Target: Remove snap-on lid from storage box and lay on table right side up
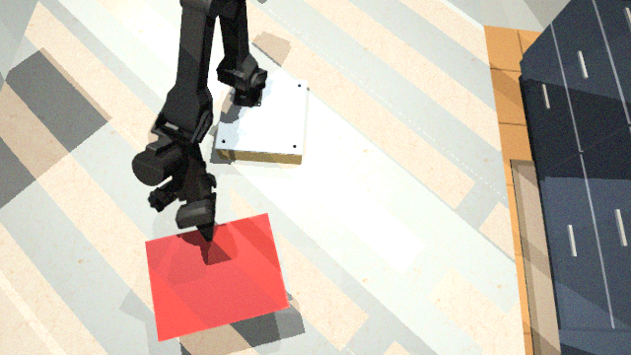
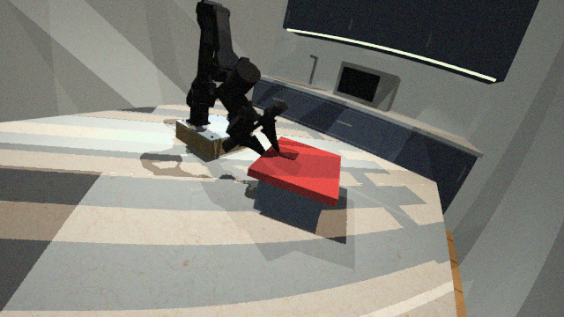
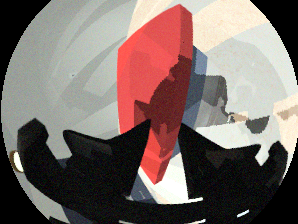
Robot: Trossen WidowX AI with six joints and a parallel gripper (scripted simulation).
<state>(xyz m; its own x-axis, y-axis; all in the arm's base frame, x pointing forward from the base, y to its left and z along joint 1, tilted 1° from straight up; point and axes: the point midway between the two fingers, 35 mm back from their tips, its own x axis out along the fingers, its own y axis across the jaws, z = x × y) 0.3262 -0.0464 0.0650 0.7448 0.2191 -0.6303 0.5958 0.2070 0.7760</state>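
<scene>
The red snap-on lid (image 1: 217, 276) sits on top of the dark storage box (image 2: 286, 209), which is mostly hidden under it. The lid also shows in the exterior view (image 2: 300, 172) and, edge-on, in the wrist view (image 3: 160, 96). My gripper (image 1: 207, 236) is at the lid's edge nearest the arm's base, pointing steeply down. Its fingers are open around that edge of the lid, one on each side of the red rim in the wrist view (image 3: 160, 156). In the exterior view the gripper (image 2: 274, 151) meets the lid at its far left edge.
The arm's white base plate (image 1: 266, 120) on a wooden block lies just behind the box. A dark cabinet front (image 1: 577, 173) and an orange floor strip (image 1: 508, 99) run along the right side. A counter with a dark appliance (image 2: 363, 84) stands beyond the table.
</scene>
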